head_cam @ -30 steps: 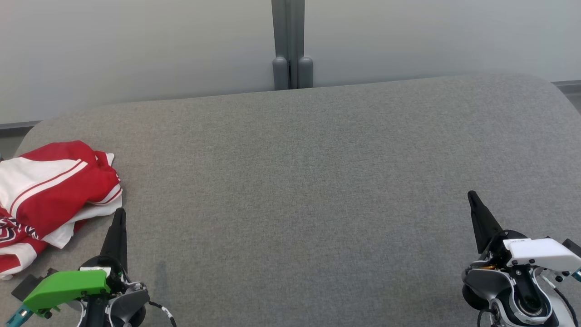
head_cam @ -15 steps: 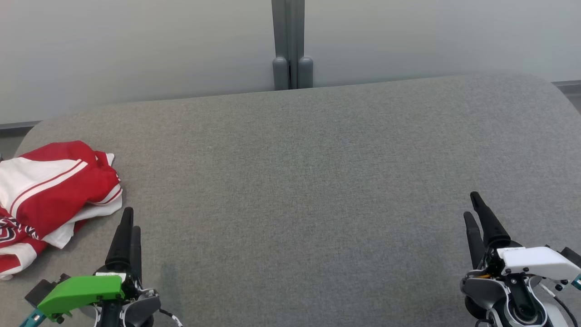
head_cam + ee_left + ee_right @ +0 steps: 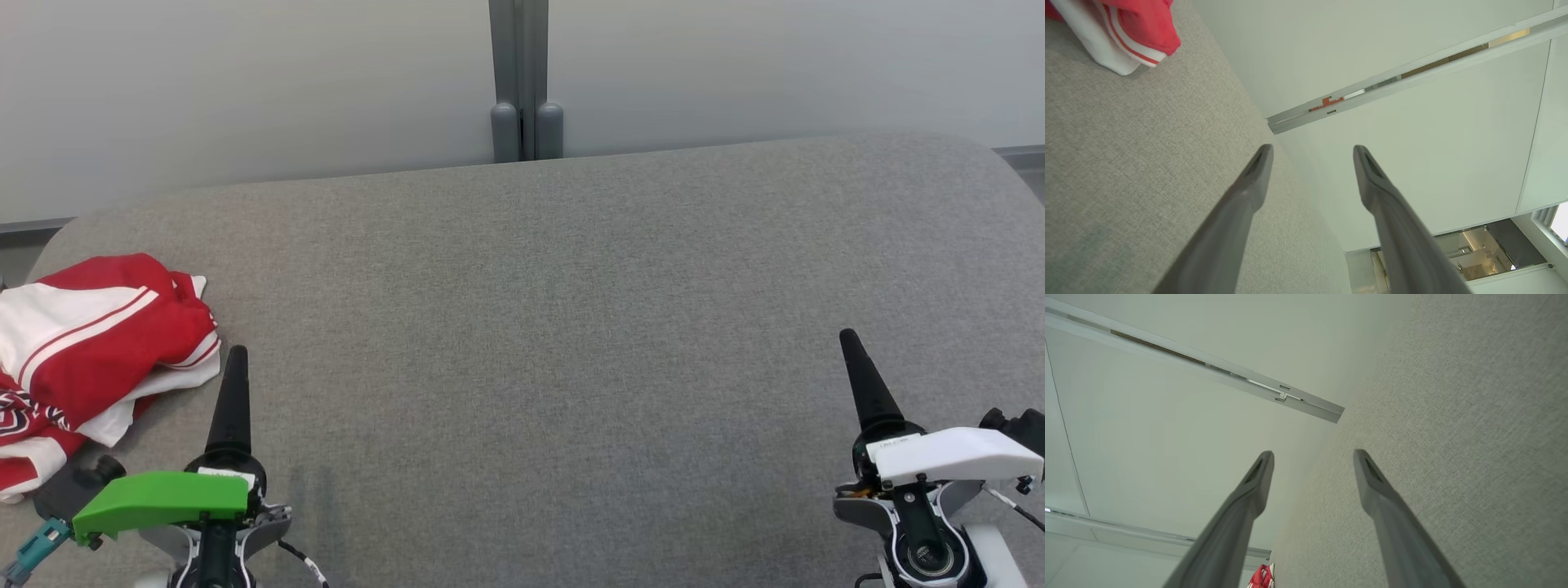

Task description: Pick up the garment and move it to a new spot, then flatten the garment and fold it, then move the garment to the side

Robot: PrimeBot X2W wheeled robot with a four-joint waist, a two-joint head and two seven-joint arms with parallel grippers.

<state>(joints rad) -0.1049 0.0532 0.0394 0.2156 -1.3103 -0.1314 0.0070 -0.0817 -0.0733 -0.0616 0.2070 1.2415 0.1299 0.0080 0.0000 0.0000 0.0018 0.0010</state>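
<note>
The left gripper (image 3: 1312, 155) and right gripper (image 3: 1312, 459), pressed together 1 second ago, now stand spread and empty, ready for step 1: reaching the crumpled red-and-white garment (image 3: 98, 343) at the left edge of the table (image 3: 571, 327).

1. A wide surface covered in grey woven fabric (image 3: 571, 327), with rounded far corners, spreads across the foreground.
2. Behind it stand plain, pale wall panels (image 3: 245, 98) in soft, even light.
3. A grey vertical post (image 3: 518, 73) joins two panels at the centre.
4. The left wrist view has a bright window (image 3: 1560, 222) at its lower right edge.
</note>
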